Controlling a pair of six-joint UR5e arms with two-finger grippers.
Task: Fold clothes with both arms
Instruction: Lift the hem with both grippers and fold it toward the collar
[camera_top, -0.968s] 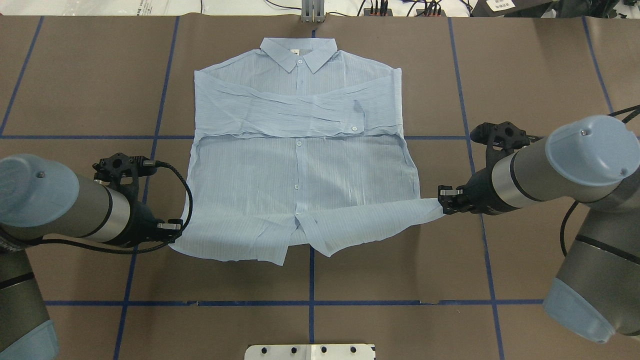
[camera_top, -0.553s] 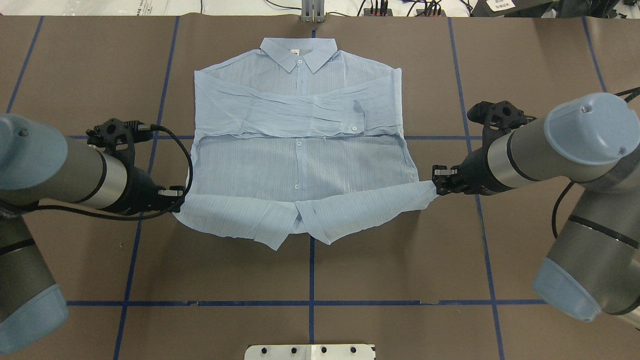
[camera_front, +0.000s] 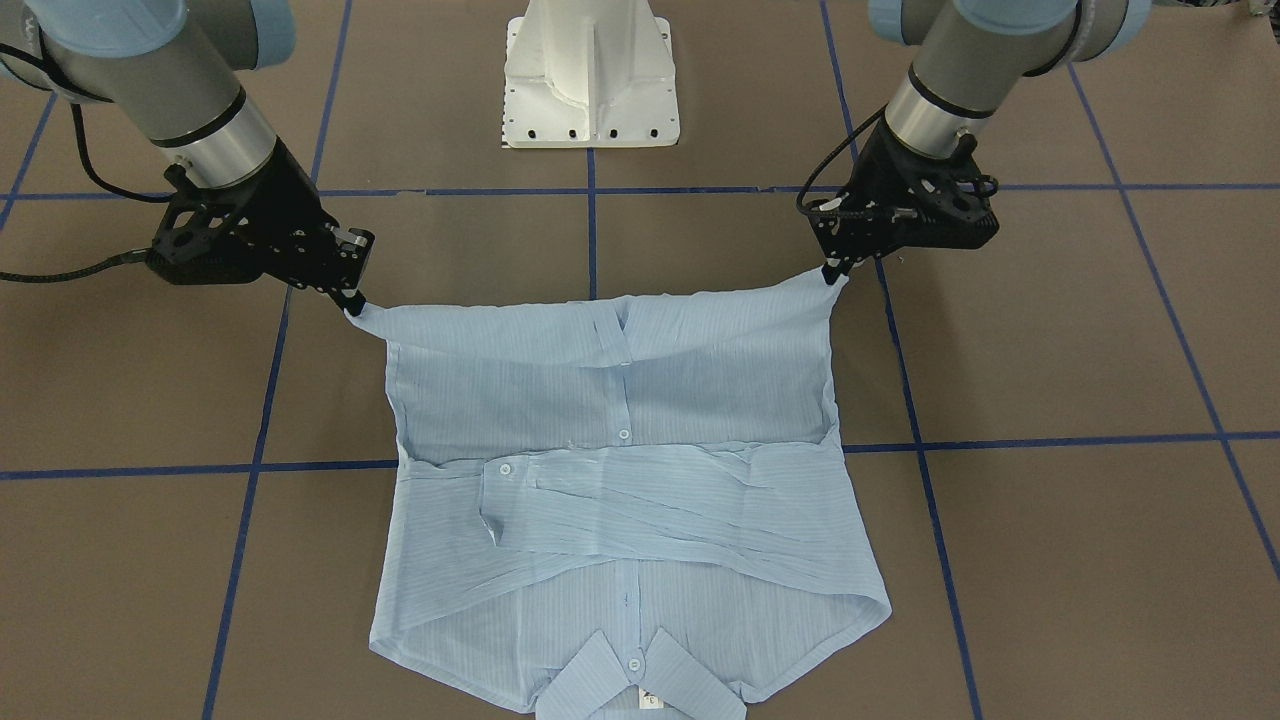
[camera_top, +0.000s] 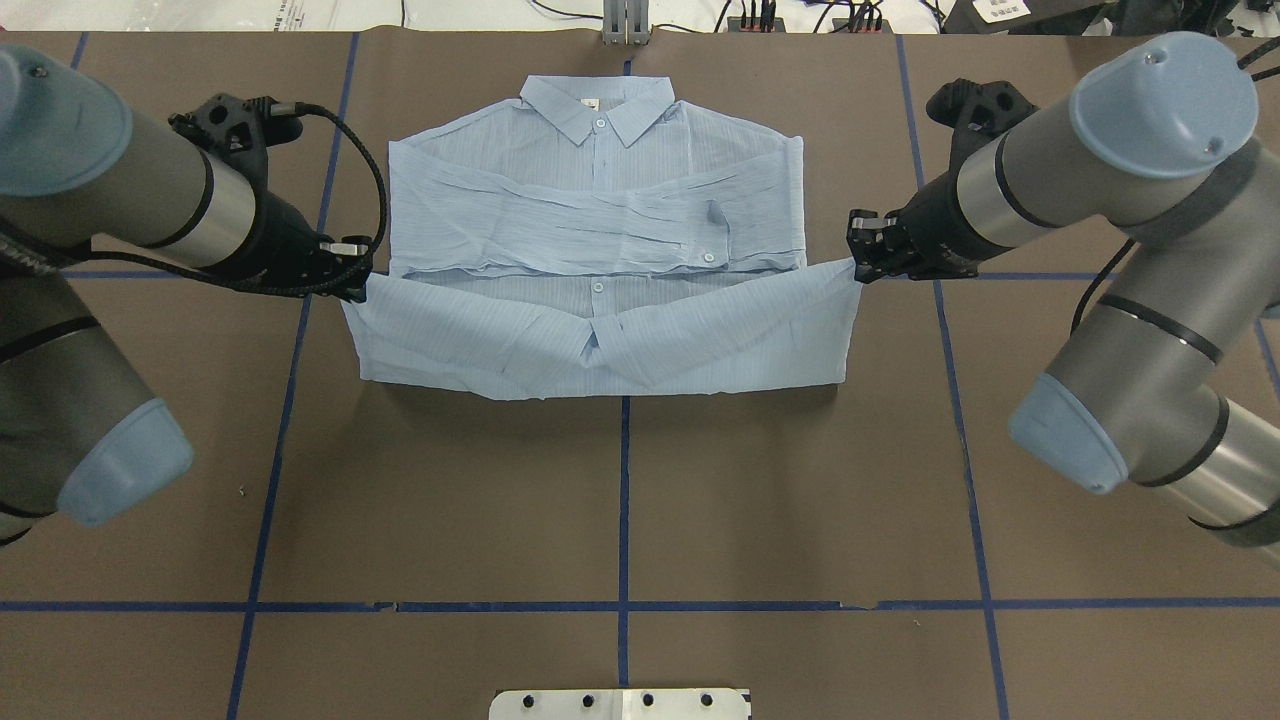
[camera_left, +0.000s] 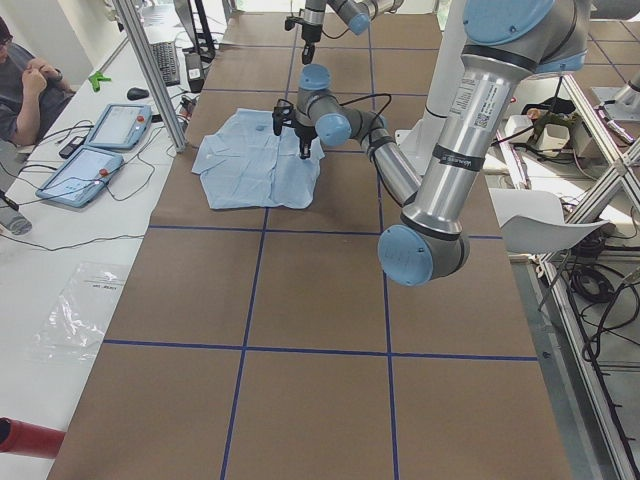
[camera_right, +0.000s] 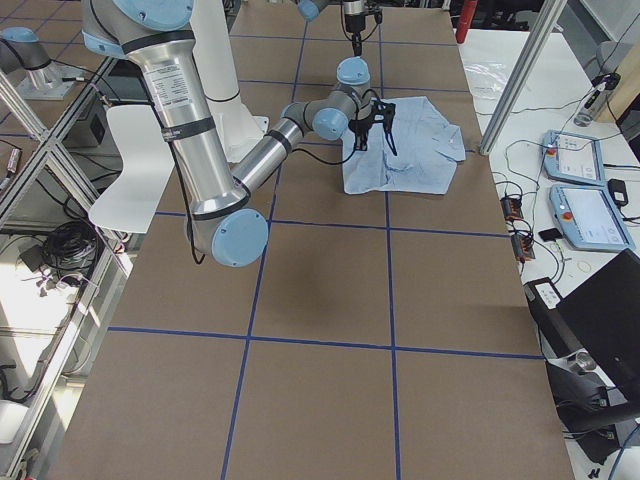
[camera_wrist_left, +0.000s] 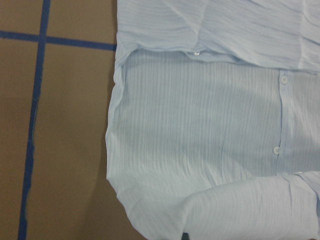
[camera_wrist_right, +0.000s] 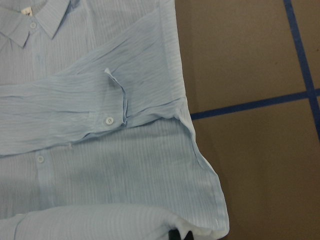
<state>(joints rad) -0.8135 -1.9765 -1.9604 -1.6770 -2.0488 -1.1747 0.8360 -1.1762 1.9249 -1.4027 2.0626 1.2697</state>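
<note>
**Both end effectors clamped on the shirt's bottom corners**

So the light blue shirt (camera_top: 600, 200) is lying buttons-up at the far middle of the brown counter (camera_top: 620, 500). Its collar (camera_top: 597, 108) points away from the robot and the sleeves (camera_top: 600, 225) are crossed over the chest. The left end effector (camera_top: 360, 285) is pinched shut on the hem (camera_front: 500, 315) corner on its side, and the right end effector (camera_top: 858, 270) is gripping the opposite corner. The hem hangs stretched between them, and the lower part of the shirt is doubled back over itself, roughly level with the crossed sleeves. Blue tape lines (camera_top: 622, 606) grid the counter.
</note>
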